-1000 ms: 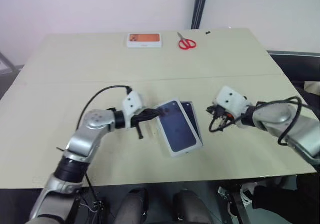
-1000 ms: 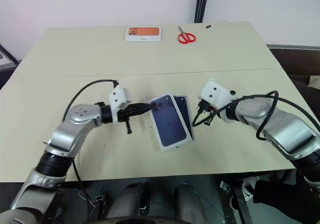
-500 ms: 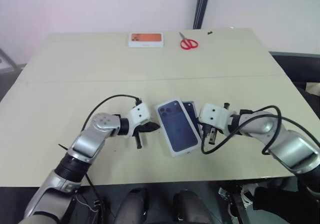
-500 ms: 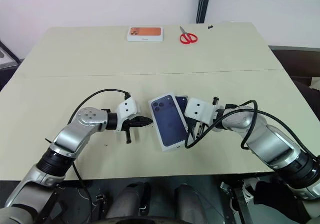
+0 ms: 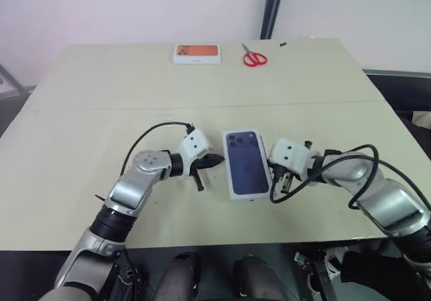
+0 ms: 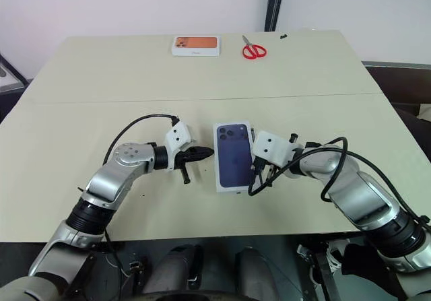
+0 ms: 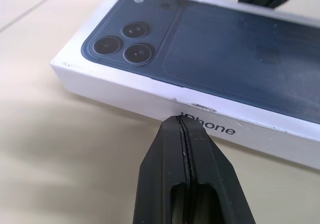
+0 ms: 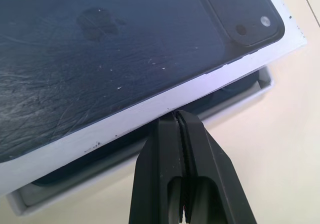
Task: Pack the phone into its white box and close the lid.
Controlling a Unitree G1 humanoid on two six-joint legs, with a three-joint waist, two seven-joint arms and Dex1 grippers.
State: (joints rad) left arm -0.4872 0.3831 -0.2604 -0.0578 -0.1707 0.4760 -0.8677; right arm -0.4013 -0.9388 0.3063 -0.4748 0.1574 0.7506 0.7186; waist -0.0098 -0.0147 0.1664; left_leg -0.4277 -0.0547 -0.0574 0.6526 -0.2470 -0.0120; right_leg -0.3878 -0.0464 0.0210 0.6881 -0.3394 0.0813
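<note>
The lid [image 5: 246, 161], white with a dark blue phone printed on top, lies on the white box [image 8: 265, 81], shifted a little so the box rim peeks out along one side. Under the lid's edge a dark strip of the phone [image 8: 227, 96] shows inside the box. My left gripper [image 7: 181, 121] is shut, its tip against the lid's left long side by the printed lettering. Against the opposite long side rests the tip of my right gripper [image 8: 177, 115], also shut, where lid meets box. Neither holds anything.
A white box with an orange picture [image 5: 197, 53] and red scissors [image 5: 254, 58] lie at the table's far edge. The table's front edge runs close in front of the box. A cable loops from each wrist.
The lid has swung from slanted to straight over the box. My left gripper has moved right, up to the lid's side. My right gripper came in to the other side.
</note>
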